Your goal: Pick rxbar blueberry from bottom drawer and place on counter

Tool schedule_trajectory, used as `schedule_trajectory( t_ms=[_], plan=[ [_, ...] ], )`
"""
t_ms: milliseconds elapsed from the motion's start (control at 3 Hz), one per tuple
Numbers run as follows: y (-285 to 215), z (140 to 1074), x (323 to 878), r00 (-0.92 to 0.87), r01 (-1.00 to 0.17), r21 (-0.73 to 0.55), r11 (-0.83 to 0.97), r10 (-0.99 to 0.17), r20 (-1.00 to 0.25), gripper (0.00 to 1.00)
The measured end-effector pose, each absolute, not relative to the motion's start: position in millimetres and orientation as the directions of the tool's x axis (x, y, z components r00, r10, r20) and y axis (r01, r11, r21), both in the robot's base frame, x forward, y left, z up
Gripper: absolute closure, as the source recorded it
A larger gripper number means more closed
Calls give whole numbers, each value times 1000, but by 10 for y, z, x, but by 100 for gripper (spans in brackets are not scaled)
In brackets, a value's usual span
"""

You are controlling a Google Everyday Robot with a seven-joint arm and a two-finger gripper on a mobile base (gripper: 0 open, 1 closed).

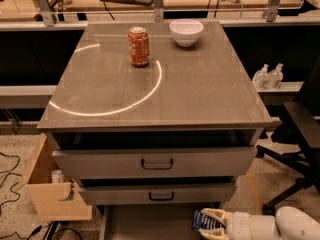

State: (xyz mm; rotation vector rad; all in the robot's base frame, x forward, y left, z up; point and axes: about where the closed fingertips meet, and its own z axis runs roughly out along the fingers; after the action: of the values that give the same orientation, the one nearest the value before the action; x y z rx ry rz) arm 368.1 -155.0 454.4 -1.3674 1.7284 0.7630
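Down at about five o'clock in the view, the pale hand (206, 223) reaches in from the right, low in front of the cabinet, with its white arm trailing off toward the four o'clock corner. Its two fingers (216, 213) are closed on the snack bar (198, 219), one above the dark blue wrapper and one below it, so the bar sits clamped between them. The bar is at the right side of the pulled-out bottom drawer (145, 225), over the drawer's plain grey floor; whether it touches that floor cannot be told. Above the open drawer are two closed drawer fronts (200, 160) with dark loop handles. The glossy grey-brown surface (205, 94) on top carries a red soda can (138, 46) standing upright at about eleven o'clock and a white bowl (186, 32) at about one o'clock, the two apart from each other. A thin bright arc (159, 79) curves across the surface's left half, passing just beside the can. A cardboard box (50, 199) stands at the cabinet's eight o'clock side.
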Motion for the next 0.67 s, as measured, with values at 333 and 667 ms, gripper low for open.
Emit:
schedule_trajectory(
  t_ms=[333,667],
  plan=[
    [-1683,4821,3584,-91,-960,-60,275,-504,-859,100],
    [-1682,4821,3584,-91,-960,-60,275,-504,-859,100]
  ],
)
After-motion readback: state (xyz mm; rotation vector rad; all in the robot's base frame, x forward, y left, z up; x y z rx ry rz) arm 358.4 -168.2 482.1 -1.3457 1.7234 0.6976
